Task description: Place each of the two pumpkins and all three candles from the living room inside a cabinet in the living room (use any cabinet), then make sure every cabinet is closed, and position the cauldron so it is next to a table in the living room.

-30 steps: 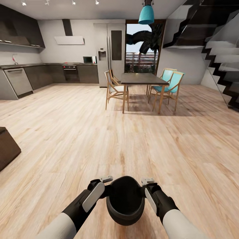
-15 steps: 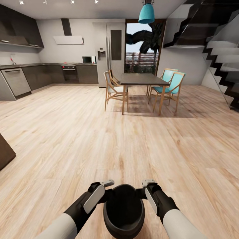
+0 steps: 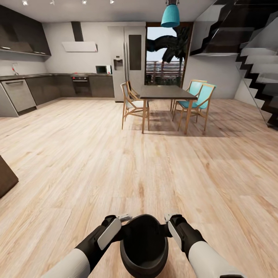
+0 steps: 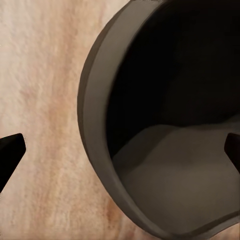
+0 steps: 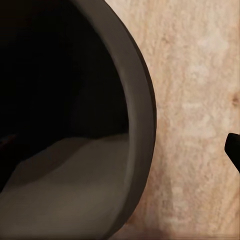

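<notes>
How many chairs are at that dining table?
3: one wooden chair on the dining table's left side, two turquoise chairs on its right. The table may hide more.

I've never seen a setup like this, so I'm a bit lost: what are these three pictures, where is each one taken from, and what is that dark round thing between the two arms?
This is a simulated robot on wheels with two arms. The wide picture comes from a camera on its head, looking forward and down. At the bottom you see its left gripper and right gripper, one on each side of a black cauldron, a deep open pot that looks empty. Whether the grippers are clamped on it is hard to tell. Ahead lies a wooden floor, then a dining table with chairs, and a kitchen at the far left. The other two pictures come from cameras near each gripper: both look closely at the cauldron's rim and dark inside, with floor beside it.
</notes>
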Controlling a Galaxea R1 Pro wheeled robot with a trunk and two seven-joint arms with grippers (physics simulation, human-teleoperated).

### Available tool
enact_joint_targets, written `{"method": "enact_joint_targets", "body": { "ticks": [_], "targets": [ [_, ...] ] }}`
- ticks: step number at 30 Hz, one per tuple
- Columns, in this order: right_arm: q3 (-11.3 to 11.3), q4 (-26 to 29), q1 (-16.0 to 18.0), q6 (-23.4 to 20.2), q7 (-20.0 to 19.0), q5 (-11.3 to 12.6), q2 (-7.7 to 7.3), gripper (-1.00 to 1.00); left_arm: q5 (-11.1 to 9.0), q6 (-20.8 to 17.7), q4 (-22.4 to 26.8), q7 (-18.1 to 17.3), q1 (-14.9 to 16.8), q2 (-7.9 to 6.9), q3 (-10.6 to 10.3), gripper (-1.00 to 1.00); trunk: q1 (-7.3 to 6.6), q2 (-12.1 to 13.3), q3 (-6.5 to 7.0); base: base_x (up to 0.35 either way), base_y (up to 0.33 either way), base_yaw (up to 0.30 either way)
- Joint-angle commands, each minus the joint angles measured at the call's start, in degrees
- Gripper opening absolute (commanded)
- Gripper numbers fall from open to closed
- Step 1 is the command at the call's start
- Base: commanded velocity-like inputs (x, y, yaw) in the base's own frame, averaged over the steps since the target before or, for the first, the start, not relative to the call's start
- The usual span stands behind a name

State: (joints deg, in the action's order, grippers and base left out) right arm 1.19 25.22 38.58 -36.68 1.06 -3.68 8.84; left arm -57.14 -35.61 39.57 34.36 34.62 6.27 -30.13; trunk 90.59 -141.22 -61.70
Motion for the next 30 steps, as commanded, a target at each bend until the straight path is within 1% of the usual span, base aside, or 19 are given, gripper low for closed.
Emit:
{"method": "enact_joint_targets", "body": {
  "ticks": [1,3,8,12,15,20,22,23,24,29,30],
  "targets": [
    [0.13,0.00,0.05,-0.31,0.00,-0.35,0.04,1.00,-0.60,0.06,0.05,0.56,0.04,-0.05,-0.18,1.00,-0.01,-0.02,-0.05,0.000,0.000,0.000],
    [0.14,-0.23,0.14,-0.27,-0.05,-0.30,-0.02,1.00,-0.41,0.09,-0.05,0.66,0.07,-0.04,-0.13,1.00,-0.01,-0.02,-0.05,0.000,0.000,0.000],
    [0.20,-0.05,0.17,-0.27,-0.14,-0.28,-0.10,1.00,-0.38,0.05,-0.10,1.16,0.49,0.01,-0.06,1.00,1.08,-2.02,-0.95,0.000,0.000,0.000],
    [0.21,0.20,0.18,-0.24,-0.26,-0.28,-0.16,1.00,-0.45,-0.31,-0.20,1.34,1.46,-0.06,0.03,1.00,1.18,-2.07,-1.84,0.000,0.000,0.000],
    [0.21,0.40,0.18,-0.18,-0.42,-0.28,-0.27,1.00,-0.99,-0.68,-0.27,1.33,2.12,-0.38,0.75,1.00,1.26,-2.11,-2.50,0.000,0.000,0.000],
    [0.21,0.50,0.18,-0.15,-0.44,-0.32,-0.30,1.00,-1.10,-1.15,-0.35,1.07,2.81,-0.55,1.09,1.00,1.39,-2.18,-3.61,0.000,0.000,0.000],
    [0.21,0.51,0.27,-0.17,-0.44,-0.33,-0.31,1.00,-0.97,-2.70,-0.47,0.98,3.08,-0.57,1.15,1.00,1.44,-2.21,-4.05,0.000,0.000,0.000],
    [0.21,0.52,0.48,-0.20,-0.40,-0.30,-0.31,1.00,-0.85,-4.50,-0.58,0.86,3.30,-0.53,1.09,1.00,1.47,-2.22,-4.28,0.000,0.000,0.000],
    [0.21,0.52,0.62,-0.21,-0.40,-0.30,-0.33,1.00,-0.79,-5.25,-0.68,0.79,3.38,-0.51,1.07,1.00,1.49,-2.23,-4.50,0.000,0.000,0.000],
    [0.21,0.53,0.81,-0.19,-0.54,-0.28,-0.38,1.00,-0.72,-6.39,-1.19,-0.25,3.49,-0.52,0.95,1.00,1.62,-2.30,-5.60,0.000,0.000,0.000],
    [0.21,0.53,0.85,-0.17,-0.59,-0.30,-0.39,1.00,-0.68,-6.65,-1.55,-1.17,3.54,-0.54,0.90,1.00,1.65,-2.31,-5.83,0.000,0.000,0.000]
  ]
}}
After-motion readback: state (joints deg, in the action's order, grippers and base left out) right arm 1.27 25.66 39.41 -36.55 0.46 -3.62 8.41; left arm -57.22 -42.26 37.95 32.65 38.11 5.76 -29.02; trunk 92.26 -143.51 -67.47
